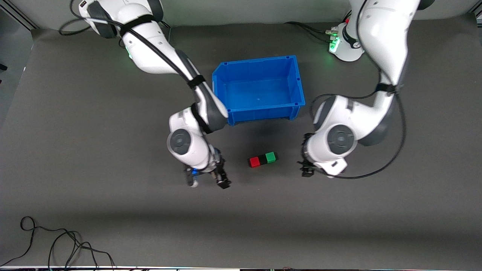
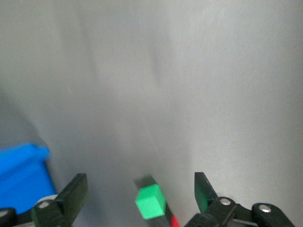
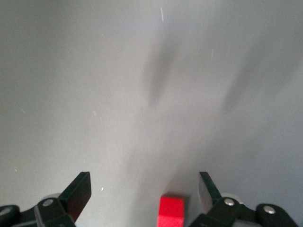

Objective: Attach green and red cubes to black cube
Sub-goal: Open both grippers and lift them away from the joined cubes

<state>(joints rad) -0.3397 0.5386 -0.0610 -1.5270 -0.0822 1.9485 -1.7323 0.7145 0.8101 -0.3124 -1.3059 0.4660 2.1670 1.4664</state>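
A robotics lab set up for two-arm manipulation trials.
Two white Franka arms stand bolted at one edge of a bench [image 1: 75, 113] covered by a plain dark grey mat, with green status lights glowing at their bases and black cables strapped along the links. Loose wiring [image 1: 56, 244] trails over the bench edge nearest the front camera. The only props are a blue plastic bin [image 1: 226, 75] and three small coloured test cubes [image 1: 263, 159] joined in a row.
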